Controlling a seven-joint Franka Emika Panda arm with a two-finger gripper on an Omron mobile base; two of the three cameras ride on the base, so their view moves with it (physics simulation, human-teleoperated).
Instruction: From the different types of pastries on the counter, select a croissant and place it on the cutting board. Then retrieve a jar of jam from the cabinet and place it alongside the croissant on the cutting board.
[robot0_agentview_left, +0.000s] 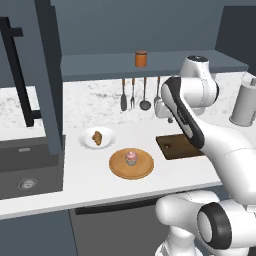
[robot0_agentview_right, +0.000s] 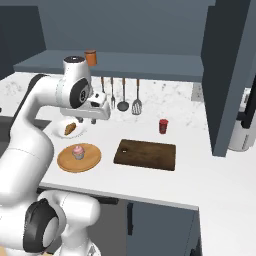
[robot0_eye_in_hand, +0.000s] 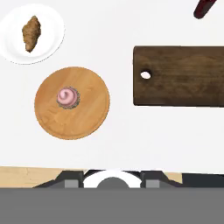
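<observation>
Nearest the base cameras, the white arm's bulky lower joints are being shown rising over the front edge of the tabletop (robot0_agentview_right: 150, 187). Just beyond that edge a pink-frosted cupcake (robot0_eye_in_hand: 68, 96) is sitting at the middle of a round light-tan board (robot0_eye_in_hand: 87, 118), and the dark cutting board (robot0_agentview_right: 150, 155) is lying empty to its right. A small red jar (robot0_agentview_right: 163, 126) is standing behind the cutting board, near the backsplash. The croissant (robot0_eye_in_hand: 31, 33) is resting on a white plate (robot0_eye_in_hand: 50, 46) at the far left, behind the round board.

The jaws (robot0_agentview_right: 86, 120) are being held high above the tabletop, pointing straight down, spread wide open with nothing between them. Judged from the hand view, the croissant is lying up and to the left of the jaws, past the cupcake, with its long axis running roughly front to back, tilted slightly. A reach leftward and away, followed by a descent, appears to be called for.

The orange-brown jam jar (robot0_agentview_left: 141, 59) is standing on the slate-blue shelf (robot0_agentview_left: 100, 65) above, untouched.
</observation>
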